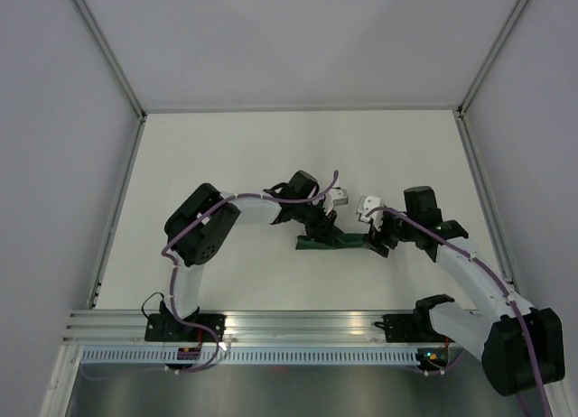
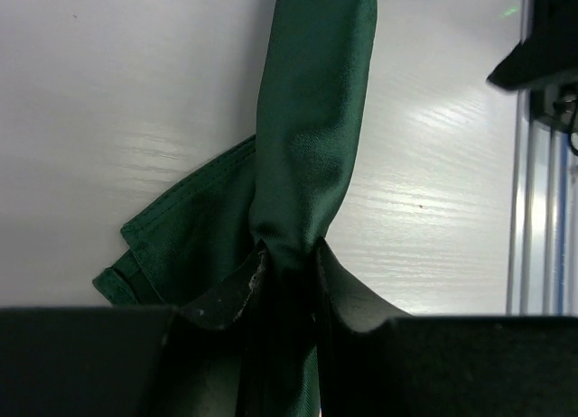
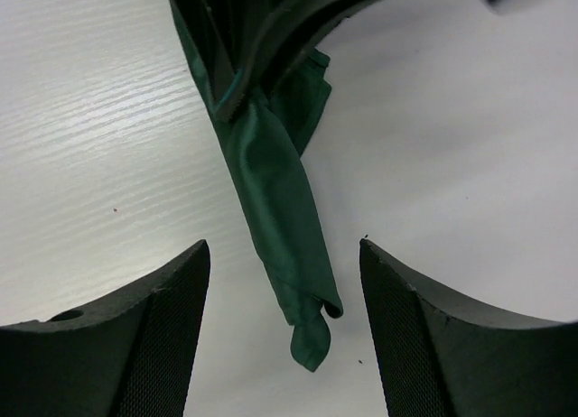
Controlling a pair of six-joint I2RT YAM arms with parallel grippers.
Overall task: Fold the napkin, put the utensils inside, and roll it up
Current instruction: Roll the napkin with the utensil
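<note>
The napkin is a dark green cloth rolled into a narrow bundle, lying on the white table between the two arms. My left gripper is shut on one end of the roll; in the left wrist view the napkin runs away from the pinching left gripper, with a loose folded flap at the left. My right gripper stands open at the other end. In the right wrist view the napkin's twisted tip lies between the spread jaws of the right gripper, touching neither. The utensils are hidden.
An aluminium rail runs along the table's near edge and shows at the right of the left wrist view as the rail. White walls with grey frame posts enclose the table on three sides.
</note>
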